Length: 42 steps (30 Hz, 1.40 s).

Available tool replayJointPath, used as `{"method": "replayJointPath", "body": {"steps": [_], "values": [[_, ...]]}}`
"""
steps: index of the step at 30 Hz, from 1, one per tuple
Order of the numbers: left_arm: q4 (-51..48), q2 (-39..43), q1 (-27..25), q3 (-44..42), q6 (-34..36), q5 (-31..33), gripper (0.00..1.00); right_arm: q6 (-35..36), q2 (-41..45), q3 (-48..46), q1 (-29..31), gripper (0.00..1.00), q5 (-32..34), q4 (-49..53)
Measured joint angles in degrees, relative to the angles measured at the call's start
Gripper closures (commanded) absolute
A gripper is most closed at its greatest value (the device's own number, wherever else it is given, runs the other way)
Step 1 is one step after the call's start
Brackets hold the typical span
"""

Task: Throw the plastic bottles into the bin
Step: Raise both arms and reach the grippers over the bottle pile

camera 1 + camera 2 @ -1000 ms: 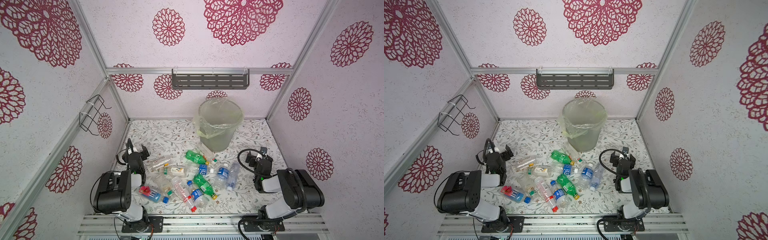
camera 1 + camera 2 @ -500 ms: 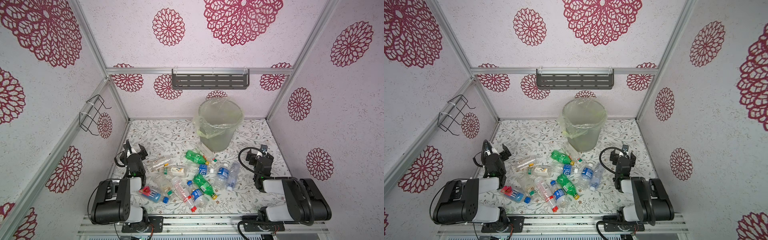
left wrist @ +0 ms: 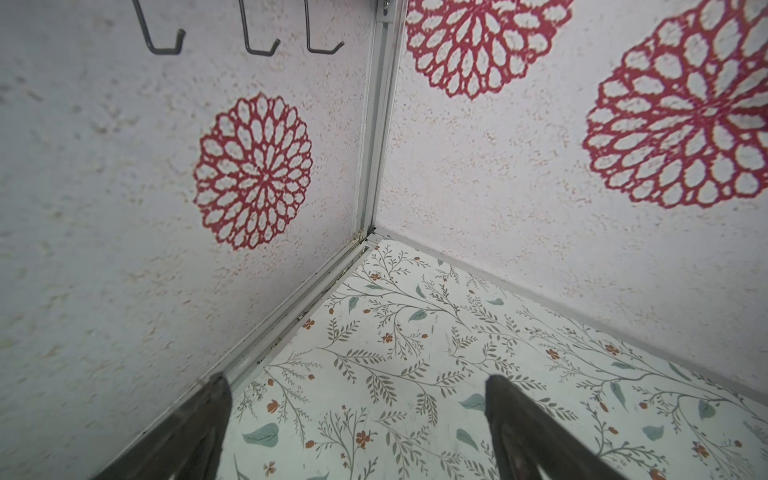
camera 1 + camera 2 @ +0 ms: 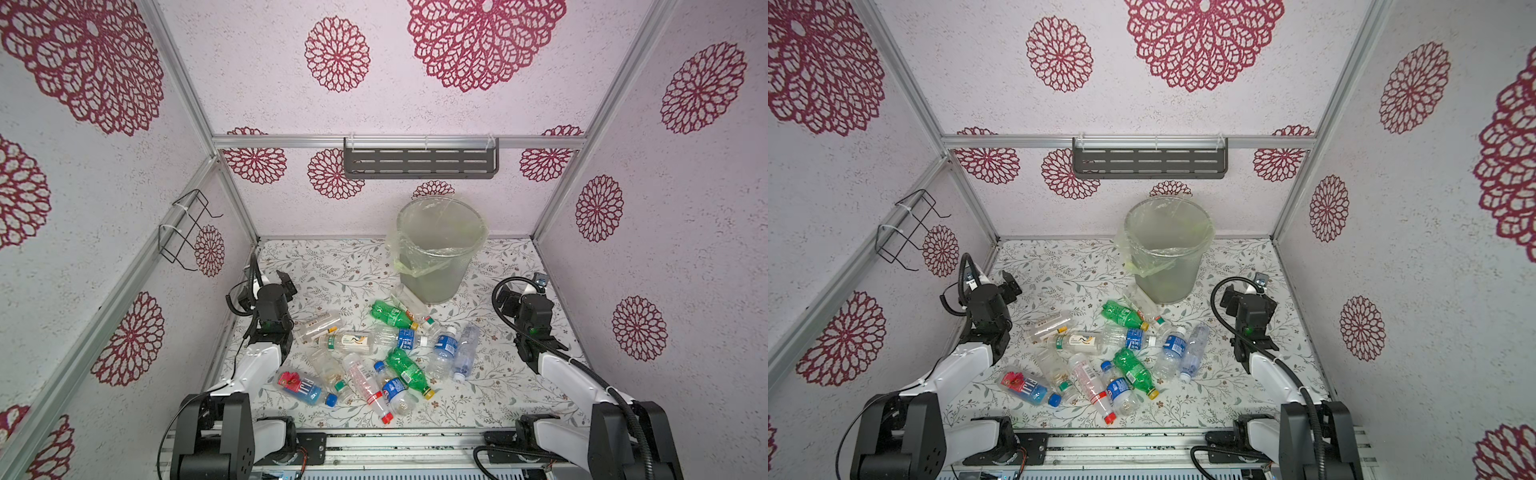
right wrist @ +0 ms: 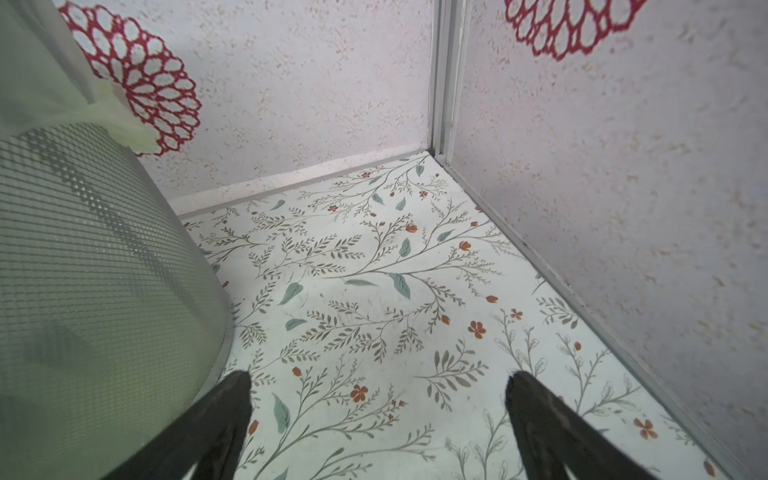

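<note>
Several plastic bottles (image 4: 390,314) lie in a heap on the floral floor, seen in both top views: two green ones, clear ones with blue labels (image 4: 1177,345), and a blue one (image 4: 301,386) near the front. The bin (image 4: 436,249), grey mesh with a yellowish bag, stands behind the heap; its wall (image 5: 83,270) fills one side of the right wrist view. My left gripper (image 4: 271,283) (image 3: 356,379) hovers left of the heap, open and empty, facing the back-left corner. My right gripper (image 4: 521,293) (image 5: 378,376) is open and empty beside the bin, right of the heap.
A dark slotted shelf (image 4: 419,163) hangs on the back wall above the bin. A black wire rack (image 4: 187,228) is fixed to the left wall, and its hooks (image 3: 249,45) show in the left wrist view. Walls close in on three sides.
Both arms have stretched out, their elbows dropping toward the front rail. The grippers have shifted slightly toward the back and stay open. The bottles have not moved.
</note>
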State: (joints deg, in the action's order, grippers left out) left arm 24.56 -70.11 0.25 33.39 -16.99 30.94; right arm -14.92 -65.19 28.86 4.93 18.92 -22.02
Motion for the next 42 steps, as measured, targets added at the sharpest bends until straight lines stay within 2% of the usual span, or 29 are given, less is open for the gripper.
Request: {"method": "replayJointPath", "body": {"steps": [11, 16, 22, 31, 38, 42], "values": [[-22.88, 6.91, -1.53, 7.56, -14.51, -10.05, 0.03, -9.20, 2.51, 4.33, 0.13, 0.01, -7.80, 22.01], [-29.70, 8.15, -3.43, 7.63, -19.04, -14.12, 0.03, -11.45, 1.77, 5.40, 0.81, 0.01, -10.10, 28.57], [-34.12, 8.35, -7.89, 7.61, -23.34, -17.18, 0.03, -15.52, 1.77, 5.55, 4.39, 0.01, -10.93, 34.99], [-41.83, 7.82, -11.78, 7.76, -29.38, -18.32, 0.03, -25.11, 1.11, 9.44, 14.01, 0.01, -9.66, 42.73], [-49.42, 5.95, -24.22, 12.85, -30.62, -13.46, 0.03, -32.74, -1.05, 9.51, 19.17, 0.01, -8.26, 46.18], [-50.64, 5.97, -25.66, 13.68, -30.64, -11.96, 0.03, -35.23, -1.51, 8.70, 20.63, 0.01, -8.31, 46.34]]}}
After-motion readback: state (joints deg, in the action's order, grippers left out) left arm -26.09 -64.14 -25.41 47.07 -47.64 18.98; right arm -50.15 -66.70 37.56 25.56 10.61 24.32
